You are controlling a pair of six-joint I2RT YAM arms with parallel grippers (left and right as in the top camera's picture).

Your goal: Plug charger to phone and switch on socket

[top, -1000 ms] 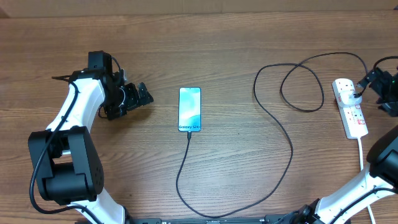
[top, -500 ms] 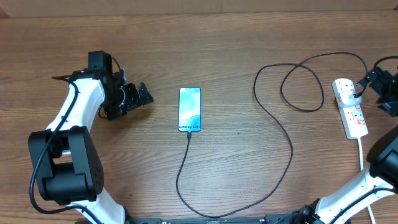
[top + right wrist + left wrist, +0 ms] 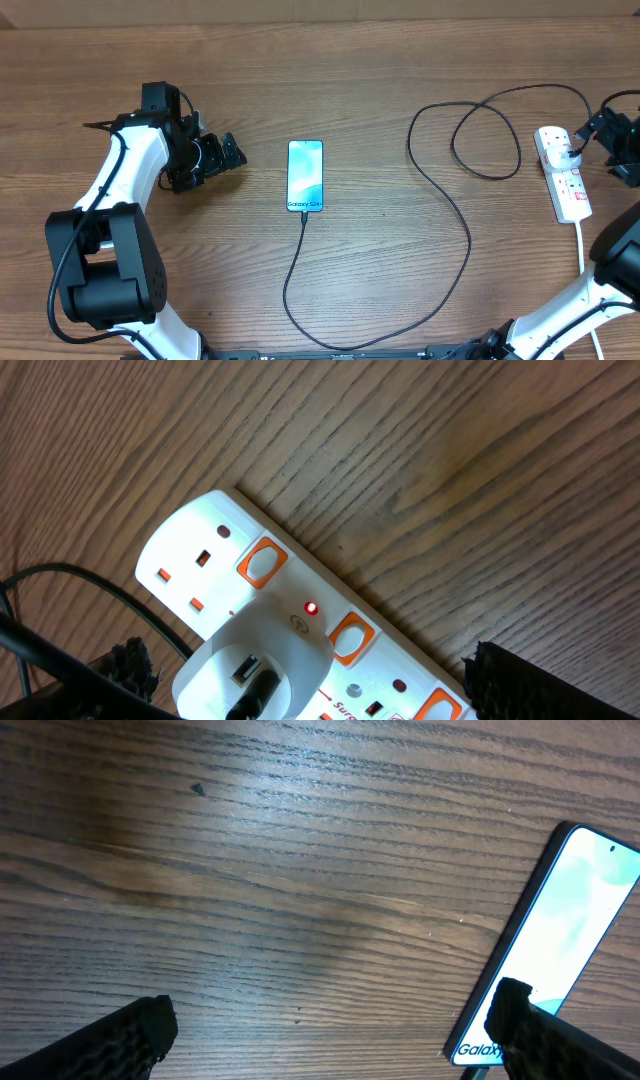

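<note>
One wooden table carries everything here; read 12 o'clock as its far edge in the overhead view. Your left arm reaches in from 7 o'clock and your right arm from 5 o'clock.

The charger is the longest item. Its black cable loops once near 1 o'clock, sweeps down across the right half of the table, curves along the near edge and climbs to the phone. The socket lies at 3 o'clock, lengthwise from 12 to 6, and its white cord trails toward 6. The phone lies flat just left of centre, screen up and lit blue, with the plug tip seated in its 6 o'clock end.

Your left pincer is spread wide and holds nothing. It sits at the phone's 9 o'clock, near it but apart. Your right pincer is also spread wide, with its fingers on either side of the socket's 12 o'clock end. You cannot tell whether they touch it.

A white adapter sits in the socket, and a small red light glows on it.
</note>
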